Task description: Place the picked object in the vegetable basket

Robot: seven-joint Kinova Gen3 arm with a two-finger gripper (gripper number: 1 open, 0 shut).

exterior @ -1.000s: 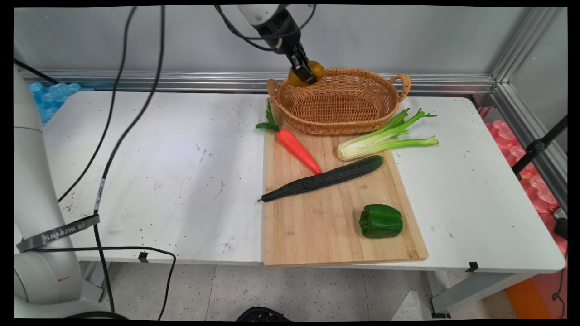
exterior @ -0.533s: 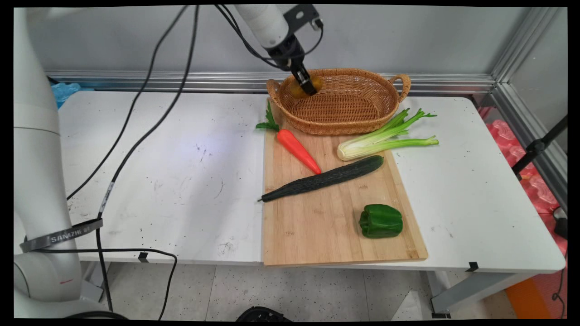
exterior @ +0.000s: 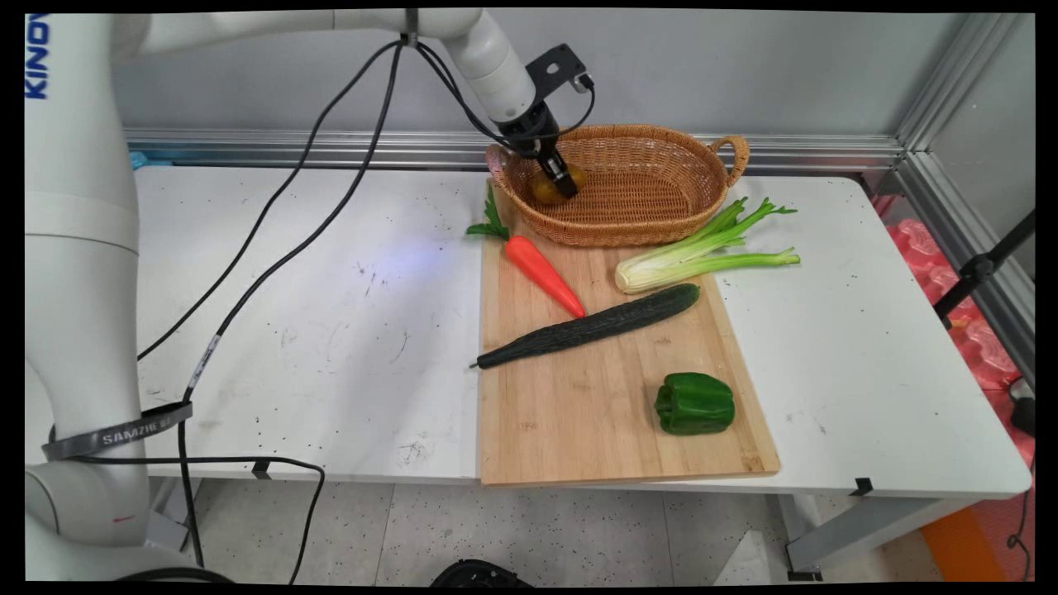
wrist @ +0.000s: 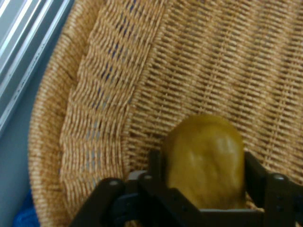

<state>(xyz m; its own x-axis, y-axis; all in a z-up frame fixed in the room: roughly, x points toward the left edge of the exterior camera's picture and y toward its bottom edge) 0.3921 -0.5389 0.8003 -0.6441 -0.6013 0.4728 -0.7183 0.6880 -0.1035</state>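
1. A yellow-brown potato is sitting clamped between the gripper's two fingers, low inside the wicker basket's left end, upper centre of the frame.
2. The basket is resting on the far end of the cutting board.
3. A carrot, celery, cucumber and green pepper are lying below it.

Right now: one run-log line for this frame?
gripper: shut on potato | position: inside basket, left end | board: carrot, cucumber, pepper

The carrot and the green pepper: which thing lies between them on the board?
The cucumber lies slantwise between the carrot and the green pepper, seen in the main view.
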